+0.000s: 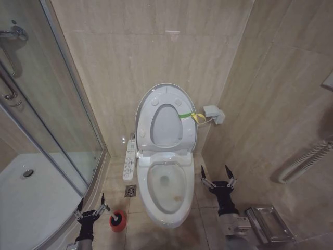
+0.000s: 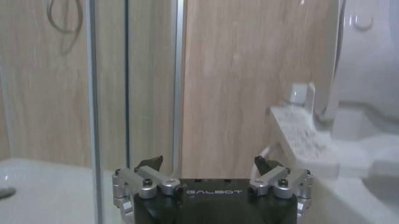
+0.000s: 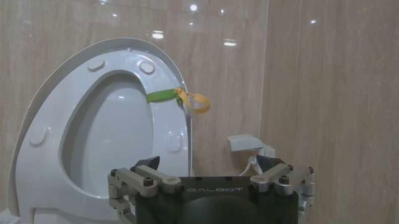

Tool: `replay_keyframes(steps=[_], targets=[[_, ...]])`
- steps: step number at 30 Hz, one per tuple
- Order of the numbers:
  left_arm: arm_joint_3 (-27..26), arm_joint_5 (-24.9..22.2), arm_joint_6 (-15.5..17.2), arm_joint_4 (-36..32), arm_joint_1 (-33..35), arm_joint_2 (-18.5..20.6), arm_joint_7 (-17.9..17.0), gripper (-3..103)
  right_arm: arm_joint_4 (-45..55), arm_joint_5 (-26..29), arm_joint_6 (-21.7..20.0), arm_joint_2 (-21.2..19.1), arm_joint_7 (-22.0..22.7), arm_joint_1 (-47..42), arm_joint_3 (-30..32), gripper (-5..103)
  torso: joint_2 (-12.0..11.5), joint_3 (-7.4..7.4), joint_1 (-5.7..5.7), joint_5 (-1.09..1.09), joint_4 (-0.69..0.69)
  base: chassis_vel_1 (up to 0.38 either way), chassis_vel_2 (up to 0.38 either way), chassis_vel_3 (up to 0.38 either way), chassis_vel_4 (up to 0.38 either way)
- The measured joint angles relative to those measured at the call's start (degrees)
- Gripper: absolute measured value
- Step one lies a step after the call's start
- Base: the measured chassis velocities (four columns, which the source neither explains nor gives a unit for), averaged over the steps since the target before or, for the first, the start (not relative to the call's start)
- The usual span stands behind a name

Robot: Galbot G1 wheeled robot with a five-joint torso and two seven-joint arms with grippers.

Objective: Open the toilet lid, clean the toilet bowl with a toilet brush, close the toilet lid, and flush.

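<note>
In the head view the toilet lid (image 1: 143,112) stands upright against the tiled wall at frame centre, the ring seat (image 1: 183,130) raised against it with a green and yellow strap (image 1: 190,115) on its right edge. Below it the toilet bowl (image 1: 166,200) lies uncovered, faintly stained brown. The red cup of the toilet brush (image 1: 118,220) sits on the floor at lower left, just right of the left gripper (image 1: 91,204), whose fingers are spread and hold nothing. The right gripper (image 1: 217,174), also spread and unladen, hovers right of the bowl.
</note>
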Motion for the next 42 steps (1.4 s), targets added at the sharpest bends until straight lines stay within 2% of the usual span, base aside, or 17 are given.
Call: replay_keyframes(steps=[10,16,17,27,38,39,42], targets=[[1.71,-0.31,-0.02,8.21,-3.85,0.06,1.47,98,0.00,0.00,0.00,0.00,-0.01,0.01,0.00,100,0.00,0.00,0.01,0.00,0.00,0.000,0.000,0.000,0.000],[2.71,0.32,-1.62,15.00,-7.40,-0.11,3.65,98,0.00,0.00,0.00,0.00,0.00,0.01,0.00,100,0.00,0.01,0.02,-0.01,0.00,0.000,0.000,0.000,0.000],[2.85,0.34,-1.91,15.92,-7.82,-0.16,4.02,84,0.00,0.00,0.00,0.00,-0.01,0.01,0.00,100,0.00,0.01,0.02,-0.01,0.00,0.000,0.000,0.000,0.000],[3.20,0.60,-3.72,24.90,-12.66,-0.25,6.06,83,0.00,0.00,0.00,0.00,0.00,0.01,0.00,100,-0.01,0.01,0.02,-0.01,0.01,0.000,0.000,0.000,0.000],[3.21,0.20,-4.75,29.86,-15.90,-0.12,8.42,81,0.00,0.00,0.00,0.00,-0.01,0.01,0.00,100,-0.01,0.01,0.02,0.00,0.01,0.000,0.000,0.000,0.000],[3.21,0.13,-4.89,30.26,-16.12,-0.23,8.61,67,0.00,0.00,0.00,0.00,-0.01,0.01,0.00,100,-0.01,0.01,0.02,-0.01,0.00,0.000,0.000,0.000,0.000],[3.22,0.03,-5.19,30.89,-16.55,-0.49,9.14,67,0.00,0.00,0.00,0.00,-0.01,0.01,0.00,100,-0.01,0.01,0.02,0.00,0.01,0.000,0.000,0.000,0.000]])
